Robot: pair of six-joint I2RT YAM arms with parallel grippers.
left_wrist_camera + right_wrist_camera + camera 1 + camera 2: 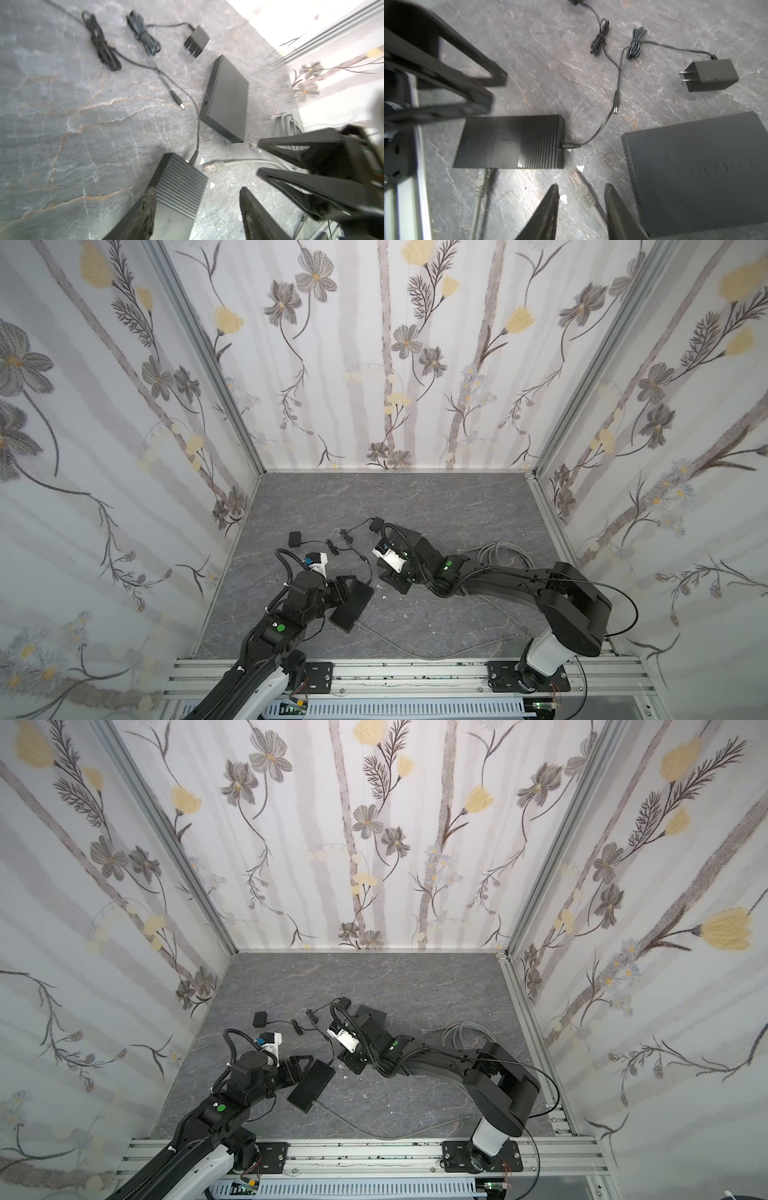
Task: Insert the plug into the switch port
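- The left gripper (197,188) stands spread. One finger (148,209) runs along the edge of the ribbed black switch box (178,187); the blur hides whether they touch. The other finger is clear of the box, and nothing is pinched.
- The right gripper (582,186) is parted partway and hangs low over the grey marbled counter (415,497). The grey network plug (577,180) lies loose below its fingertips, clamped by neither.
- That plug rests flat on the counter, just off the switch box's corner and not in any port. Its grey cable trails back under the right gripper.
- The switch box lies flat, left of centre in both top views. A black barrel plug (569,145) sits in its short end. A second grey plug (480,176) meets its long side; I cannot tell whether it is seated.
- A smooth black box (695,172) lies just beside the right gripper, and a loose barrel plug (615,104) and a black wall adapter (710,74) lie beyond.
- The two grippers are near each other. The counter behind them is open up to the flowered walls (374,364), and the aluminium rail (415,672) bounds the front.
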